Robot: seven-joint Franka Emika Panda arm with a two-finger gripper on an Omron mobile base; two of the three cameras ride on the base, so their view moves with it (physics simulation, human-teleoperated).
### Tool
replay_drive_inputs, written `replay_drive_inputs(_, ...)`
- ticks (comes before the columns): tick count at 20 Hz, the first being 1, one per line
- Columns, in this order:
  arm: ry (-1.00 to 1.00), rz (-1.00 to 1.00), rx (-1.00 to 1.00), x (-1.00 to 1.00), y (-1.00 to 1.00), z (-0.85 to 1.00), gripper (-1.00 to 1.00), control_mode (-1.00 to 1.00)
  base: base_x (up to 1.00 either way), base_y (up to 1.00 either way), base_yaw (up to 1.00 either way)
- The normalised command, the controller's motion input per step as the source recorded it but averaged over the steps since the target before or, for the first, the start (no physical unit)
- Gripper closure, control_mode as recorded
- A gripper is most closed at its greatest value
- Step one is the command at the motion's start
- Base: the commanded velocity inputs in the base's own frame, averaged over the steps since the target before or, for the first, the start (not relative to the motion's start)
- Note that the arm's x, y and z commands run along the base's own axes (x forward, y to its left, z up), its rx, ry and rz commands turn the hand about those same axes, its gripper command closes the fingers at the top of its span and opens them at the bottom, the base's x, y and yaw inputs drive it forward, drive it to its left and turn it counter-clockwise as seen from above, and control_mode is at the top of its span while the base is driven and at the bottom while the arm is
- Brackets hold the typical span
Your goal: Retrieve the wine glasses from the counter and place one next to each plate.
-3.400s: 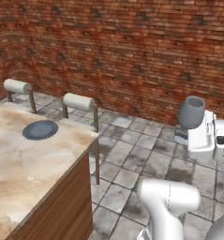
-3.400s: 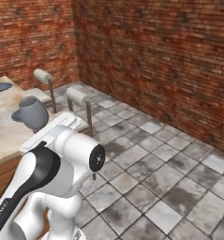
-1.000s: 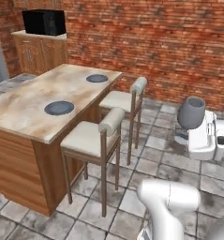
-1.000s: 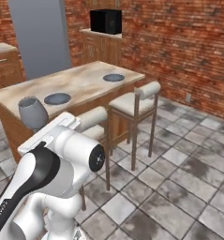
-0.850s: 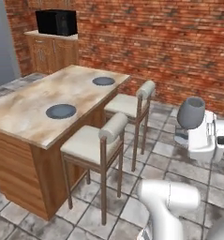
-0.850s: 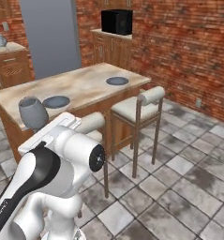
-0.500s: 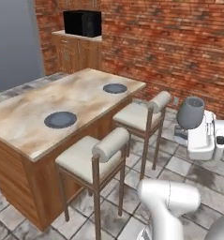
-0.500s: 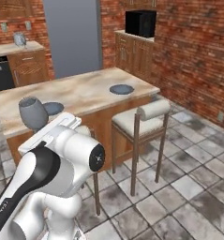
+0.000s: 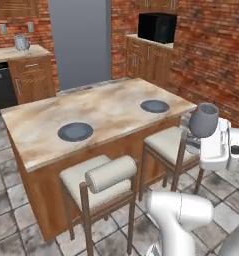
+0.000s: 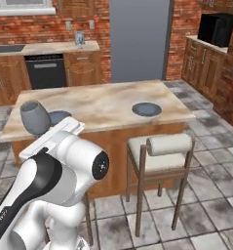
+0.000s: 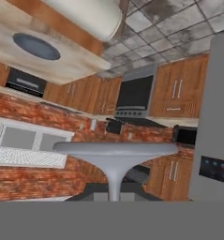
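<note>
fingers: pinching the stem of the wine glass (image 9: 203, 120), carried upright beside the island bench (image 9: 106, 107), short of it
axis: stem vertical, bowl up, foot at the fingers
risk: glass may swing into the near stool (image 9: 107, 175); thin stem may slip
plates: near plate (image 9: 75, 132); far plate (image 9: 154, 106); both bare beside
</note>
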Motion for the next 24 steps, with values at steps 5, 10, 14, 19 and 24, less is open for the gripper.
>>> replay_drive_inputs(5,0.00,0.00,0.00,0.00,0.00,0.00,1.00,1.00,0.62,-0.63,0.66)
replay_drive_inputs(10,0.00,0.00,0.00,0.00,0.00,0.00,1.00,1.00,0.71,-0.46,0.62)
replay_drive_inputs(14,0.00,0.00,0.00,0.00,0.00,0.00,1.00,1.00,0.36,-0.04,0.55)
replay_drive_inputs(19,0.00,0.00,0.00,0.00,0.00,0.00,1.00,1.00,0.41,-0.24,0.53)
replay_drive_inputs(24,0.00,0.00,0.00,0.00,0.00,0.00,1.00,1.00,0.19,-0.94,0.46)
